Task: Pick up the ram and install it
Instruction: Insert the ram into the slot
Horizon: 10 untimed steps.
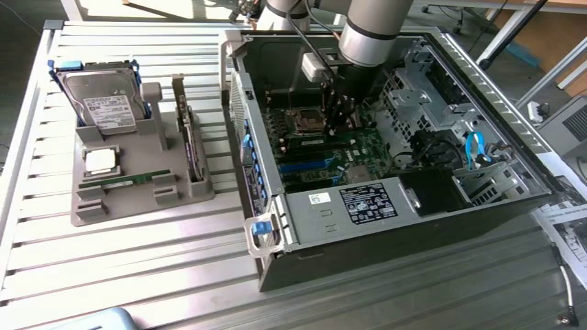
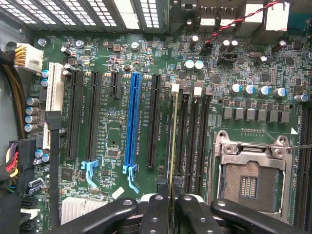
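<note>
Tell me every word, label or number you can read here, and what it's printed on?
None can be read for sure.
Hard drive label: print too small.
Black sticker on the computer case: white text blurred.
Small white sticker beside it: unreadable.
Motherboard slot markings: white lettering too fine.
Papers beside the case: blurred.

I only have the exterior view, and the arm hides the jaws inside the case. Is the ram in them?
Observer: Yes. The wrist view shows the ram edge-on, with the gripper jaws shut on it.
Operator: Where is it over the motherboard?
Observer: It runs along the memory slots, beside the empty CPU socket.
Operator: Which slot?
Observer: The one farthest from the socket, with the white latch. I cannot tell whether it is seated.
</note>
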### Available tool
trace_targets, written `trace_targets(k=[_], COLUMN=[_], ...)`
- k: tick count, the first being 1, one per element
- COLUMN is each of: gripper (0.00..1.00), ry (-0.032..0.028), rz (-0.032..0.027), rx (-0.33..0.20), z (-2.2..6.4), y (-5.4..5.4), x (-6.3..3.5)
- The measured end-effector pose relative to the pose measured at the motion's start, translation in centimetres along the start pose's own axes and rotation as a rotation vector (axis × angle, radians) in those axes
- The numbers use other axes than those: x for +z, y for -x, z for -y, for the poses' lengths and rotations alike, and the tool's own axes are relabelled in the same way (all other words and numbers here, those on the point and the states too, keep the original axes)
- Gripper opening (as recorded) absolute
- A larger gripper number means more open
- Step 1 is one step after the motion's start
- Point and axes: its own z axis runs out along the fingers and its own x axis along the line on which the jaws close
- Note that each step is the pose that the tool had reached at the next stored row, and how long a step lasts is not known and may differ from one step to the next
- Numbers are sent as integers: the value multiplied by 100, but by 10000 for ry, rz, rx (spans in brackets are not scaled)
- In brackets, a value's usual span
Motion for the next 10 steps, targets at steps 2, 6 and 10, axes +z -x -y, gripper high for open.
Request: trace_targets(k=[2,6,10], gripper=[14,14,14], ry=[0,5,7], rz=[0,2,2], rx=[11,59,76], z=[0,0,0], y=[0,1,1], x=[2,7,9])
